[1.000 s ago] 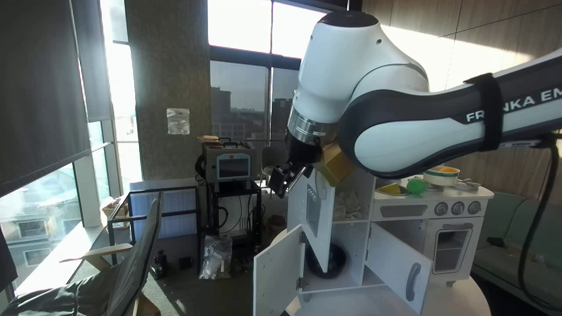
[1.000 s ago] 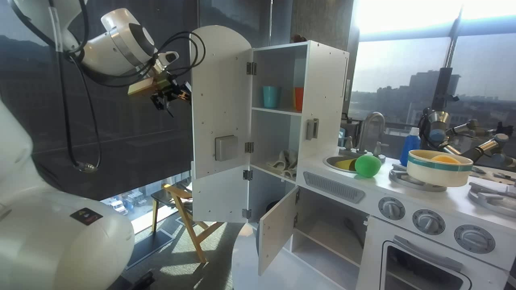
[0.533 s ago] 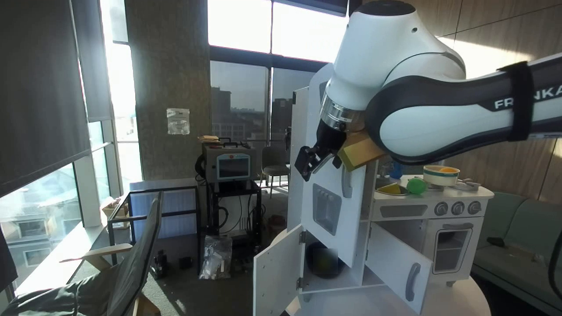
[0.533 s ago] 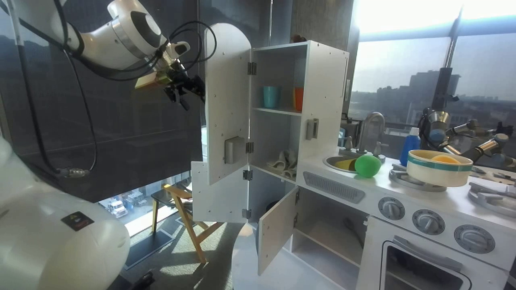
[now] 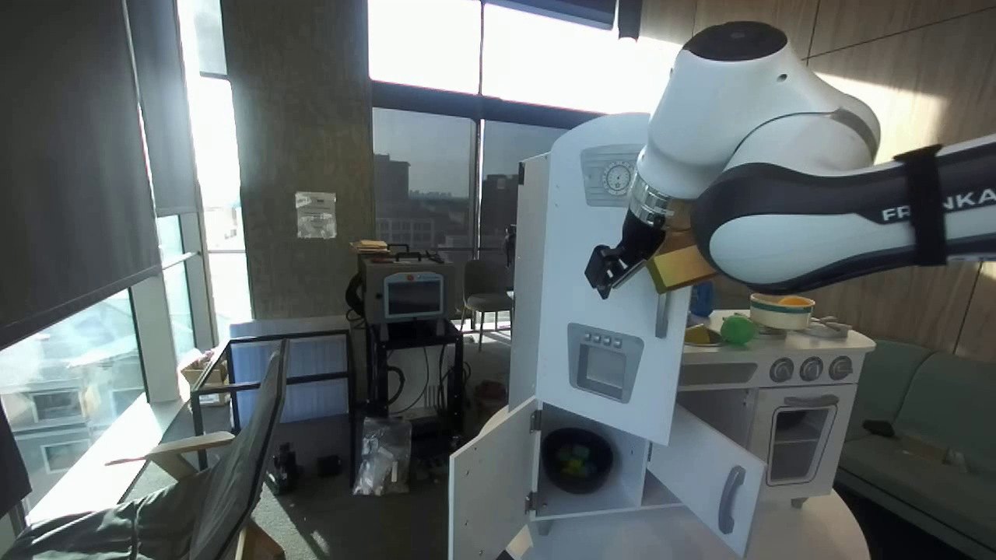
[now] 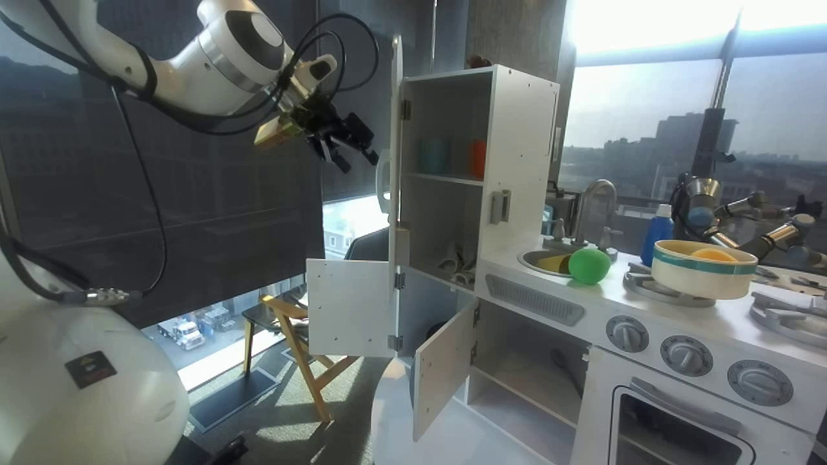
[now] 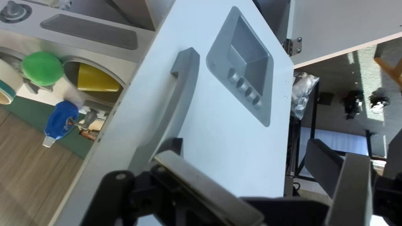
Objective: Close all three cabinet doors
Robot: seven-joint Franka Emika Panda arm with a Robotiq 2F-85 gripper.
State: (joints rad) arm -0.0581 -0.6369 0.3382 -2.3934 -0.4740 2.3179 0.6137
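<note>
The tall cabinet door [image 5: 568,257] stands partly open. It is nearly edge-on in an exterior view [image 6: 395,129], and its outer face with the grey handle fills the middle of the wrist view [image 7: 216,125]. The lower left door [image 5: 498,474] is wide open and also shows in an exterior view [image 6: 352,307]. The lower right door [image 5: 704,467] is open and stands out from the front [image 6: 444,371]. My gripper [image 6: 358,160] is open and empty at the tall door's outer side. One finger [image 7: 210,185] is near the handle; I cannot tell whether it touches.
The cabinet and stove unit stand on a round white table [image 5: 840,537]. A dark bowl [image 5: 577,459] sits in the lower left compartment. A green ball [image 6: 589,266] and a white pot [image 6: 704,278] are on the counter. A teal cup [image 6: 434,155] is on the upper shelf.
The tall door has swung from wide open toward the cabinet front, and my open gripper has moved along with it on its outer side. The two lower doors have not moved.
</note>
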